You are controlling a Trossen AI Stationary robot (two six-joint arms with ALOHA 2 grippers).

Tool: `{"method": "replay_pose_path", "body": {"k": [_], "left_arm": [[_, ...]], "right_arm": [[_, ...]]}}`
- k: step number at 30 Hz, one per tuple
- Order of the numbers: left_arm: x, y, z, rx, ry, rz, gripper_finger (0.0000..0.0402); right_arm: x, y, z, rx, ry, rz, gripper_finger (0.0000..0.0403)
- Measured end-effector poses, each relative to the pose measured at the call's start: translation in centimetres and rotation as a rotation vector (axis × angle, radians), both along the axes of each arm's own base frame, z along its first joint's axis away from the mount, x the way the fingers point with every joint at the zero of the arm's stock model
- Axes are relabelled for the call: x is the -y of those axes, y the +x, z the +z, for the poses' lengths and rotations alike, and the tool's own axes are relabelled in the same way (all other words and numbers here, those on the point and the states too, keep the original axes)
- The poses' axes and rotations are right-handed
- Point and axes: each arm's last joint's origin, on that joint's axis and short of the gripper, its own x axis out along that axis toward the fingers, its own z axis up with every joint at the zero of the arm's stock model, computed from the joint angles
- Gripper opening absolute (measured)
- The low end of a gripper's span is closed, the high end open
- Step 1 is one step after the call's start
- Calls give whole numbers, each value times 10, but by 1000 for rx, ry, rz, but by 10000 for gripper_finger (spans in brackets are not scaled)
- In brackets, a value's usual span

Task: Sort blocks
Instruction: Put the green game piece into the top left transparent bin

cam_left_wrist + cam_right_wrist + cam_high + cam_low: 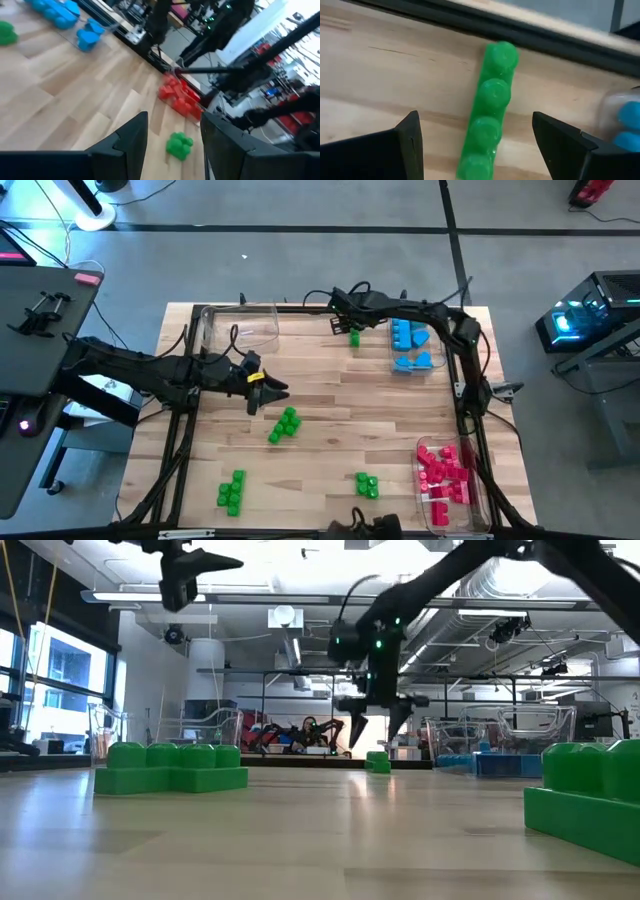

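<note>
Closest to the low camera, a green block stack (585,800) fills the lower right corner, with a second green stack (170,767) across the boards from it. From the high view I log four green clusters on the wooden table (330,400): at centre (284,425), at 7 o'clock (232,492), at 6 o'clock (367,485), and one green brick row (354,337) at 12 o'clock near the far edge. Blue blocks (410,345) lie at 1 o'clock; red-pink blocks (445,472) lie at 5 o'clock in a clear tray (440,515). An empty clear tray (240,326) stands at 11 o'clock.

Right gripper (342,323) hangs over the green brick row, fingers spread wide with the row between them, not touching it as far as the wrist view shows. Left gripper (272,390) is at 11 o'clock from the centre cluster, raised above the table, fingers apart and holding nothing.
</note>
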Motion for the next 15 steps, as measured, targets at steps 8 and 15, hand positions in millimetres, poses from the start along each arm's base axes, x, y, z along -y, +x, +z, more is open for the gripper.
{"method": "replay_pose_path", "body": {"k": [8,15], "left_arm": [[8,-1,0,-1,-4,-27,168],[7,-1,1,7,17,-14,168]], "right_arm": [[19,-8,-40,-4,228,-59,246],[16,-4,-41,-19,222,18,153]]}}
